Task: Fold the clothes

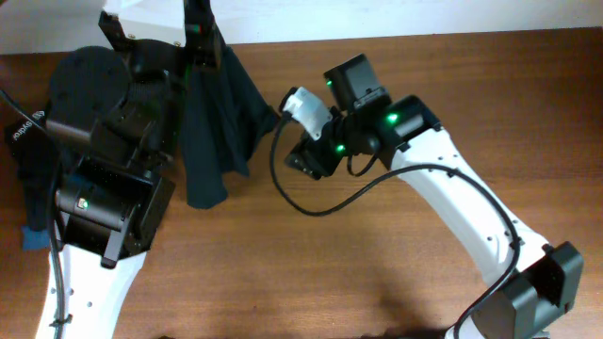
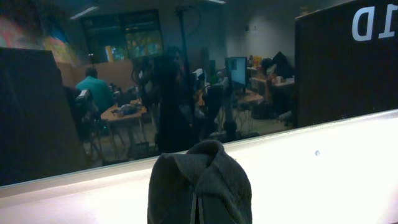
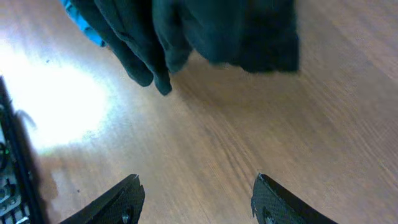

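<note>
A black garment (image 1: pixel 219 122) hangs from my left gripper (image 1: pixel 203 42), which holds it raised at the table's far edge. Its lower end hangs above the wood. In the left wrist view the bunched black fabric (image 2: pixel 199 186) fills the jaws, which are hidden by it. My right gripper (image 1: pixel 306 158) is open and empty, just right of the hanging garment. The right wrist view shows its two fingers (image 3: pixel 196 196) spread over bare wood, with the garment's hem (image 3: pixel 211 31) ahead of them. More dark clothing (image 1: pixel 33 179) with a blue edge lies at the left.
The wooden table (image 1: pixel 396 273) stretches across the front and right. The left arm's bulky black base (image 1: pixel 104 141) stands at the left. A white wall edge (image 1: pixel 377 19) runs along the back. A blue fabric piece (image 3: pixel 84 22) shows beside the garment.
</note>
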`<state>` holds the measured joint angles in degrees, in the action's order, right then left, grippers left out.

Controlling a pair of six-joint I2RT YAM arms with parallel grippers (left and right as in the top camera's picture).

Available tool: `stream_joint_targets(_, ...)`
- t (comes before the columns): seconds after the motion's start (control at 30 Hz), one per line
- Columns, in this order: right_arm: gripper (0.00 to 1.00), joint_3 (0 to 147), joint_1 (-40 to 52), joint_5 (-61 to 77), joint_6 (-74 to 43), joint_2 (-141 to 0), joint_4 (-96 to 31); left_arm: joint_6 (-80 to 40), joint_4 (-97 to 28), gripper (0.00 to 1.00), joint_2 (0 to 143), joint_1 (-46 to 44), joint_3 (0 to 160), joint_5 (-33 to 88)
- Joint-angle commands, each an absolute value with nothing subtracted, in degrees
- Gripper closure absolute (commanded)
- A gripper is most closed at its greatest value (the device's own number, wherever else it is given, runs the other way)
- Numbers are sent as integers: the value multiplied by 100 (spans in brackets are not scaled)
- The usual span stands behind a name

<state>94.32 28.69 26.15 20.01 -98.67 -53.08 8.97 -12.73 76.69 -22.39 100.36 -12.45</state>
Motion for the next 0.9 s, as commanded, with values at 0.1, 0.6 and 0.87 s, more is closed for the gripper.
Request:
stream_joint_targets(0.1, 38, 9253, 3284, 2768, 2078, -9885, -5247, 886, -1201, 100, 7529, -2250, 10106, -1308)
stream_joint_targets(0.6, 39, 8617, 3610, 2585, 2075, -9926, -4143, 884, -1216, 99, 7529, -2250, 10106, -1306)
stream_joint_targets(0.87, 39, 8453, 3610, 2001, 2058, -10112, -3457, 886, -1225, 100, 7529, -2250, 10106, -1306)
